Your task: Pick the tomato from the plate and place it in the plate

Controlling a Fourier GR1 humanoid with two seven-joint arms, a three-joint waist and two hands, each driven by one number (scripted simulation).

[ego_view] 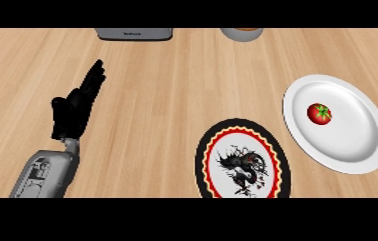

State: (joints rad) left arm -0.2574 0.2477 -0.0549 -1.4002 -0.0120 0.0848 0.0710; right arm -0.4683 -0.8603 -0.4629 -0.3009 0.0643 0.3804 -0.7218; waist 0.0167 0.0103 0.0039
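One tomato (319, 113), two plates, one hand in view. Tomato on white plate (336, 150), far right of fingers (93, 82), well apart; round, no clear long axis, green stem facing up. Patterned plate (275, 150) between. Left hand (72, 112) open, fingers straight, over bare counter (170, 85), holding nothing. Grey box (134, 33) and cup (242, 33) beyond fingertips.

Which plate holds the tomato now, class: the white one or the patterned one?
The white plate. The tomato lies on its surface at the right, while the patterned plate beside it bears nothing.
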